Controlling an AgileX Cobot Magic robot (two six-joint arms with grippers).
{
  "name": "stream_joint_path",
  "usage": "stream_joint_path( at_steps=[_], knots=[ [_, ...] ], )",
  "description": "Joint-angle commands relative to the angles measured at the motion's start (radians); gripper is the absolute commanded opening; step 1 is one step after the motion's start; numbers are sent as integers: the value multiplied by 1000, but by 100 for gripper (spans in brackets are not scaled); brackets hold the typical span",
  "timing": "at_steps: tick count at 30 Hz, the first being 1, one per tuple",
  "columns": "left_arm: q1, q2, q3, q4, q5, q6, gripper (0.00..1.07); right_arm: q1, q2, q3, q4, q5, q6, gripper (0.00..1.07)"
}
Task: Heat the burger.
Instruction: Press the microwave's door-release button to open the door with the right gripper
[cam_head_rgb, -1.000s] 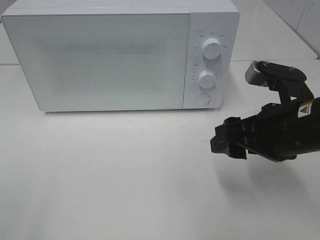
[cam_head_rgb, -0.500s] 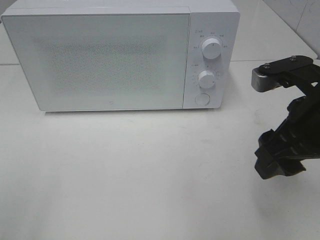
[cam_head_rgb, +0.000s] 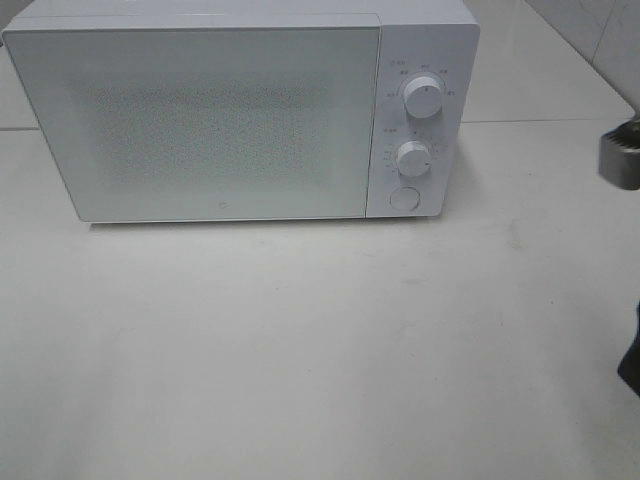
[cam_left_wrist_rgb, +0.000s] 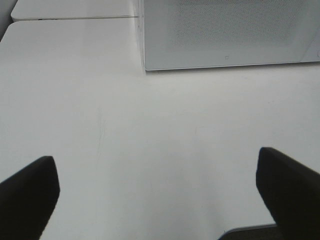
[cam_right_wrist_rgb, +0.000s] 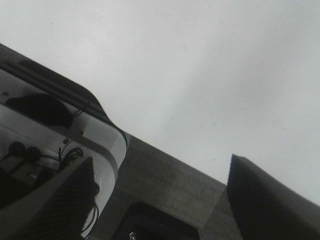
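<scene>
The burger is not in any view. A white microwave (cam_head_rgb: 200, 120) stands at the back of the table with its door shut; its lower front also shows in the left wrist view (cam_left_wrist_rgb: 225, 35). My left gripper (cam_left_wrist_rgb: 160, 195) is open and empty, low over bare table in front of the microwave, and it does not show in the exterior view. My right gripper (cam_right_wrist_rgb: 165, 200) is open and empty, over the table's edge. Only a sliver of the right arm (cam_head_rgb: 622, 160) shows at the right border of the exterior view.
The microwave's panel has two white knobs (cam_head_rgb: 424, 100) (cam_head_rgb: 413, 158) and a round button (cam_head_rgb: 403, 198). The white table (cam_head_rgb: 300, 340) stretches in front of it. The right wrist view shows the table's edge and a base with cables (cam_right_wrist_rgb: 45, 150) below.
My right arm has pulled back to the right, from in front of the microwave's panel to almost out of the exterior view. The microwave has not changed.
</scene>
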Motion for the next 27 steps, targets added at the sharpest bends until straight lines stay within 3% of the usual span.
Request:
stream_joint_path(
  at_steps=[1, 9, 13, 18, 27],
  knots=[
    [5, -19, 0, -7, -14, -5, 101, -6, -96, 19, -30, -2, -19, 72],
    [5, -19, 0, -7, -14, -5, 101, -7, -498, 140, -117, -82, -18, 72],
    [5, -19, 0, -7, -14, -5, 101, -16, -612, 193, -125, -113, -15, 72],
    [5, -19, 0, -7, -14, -5, 101, -120, -802, 262, -122, -150, 0, 72],
    [5, -19, 0, -7, -14, -5, 101, -279, -1018, 262, -121, -149, 8, 72]
  ],
)
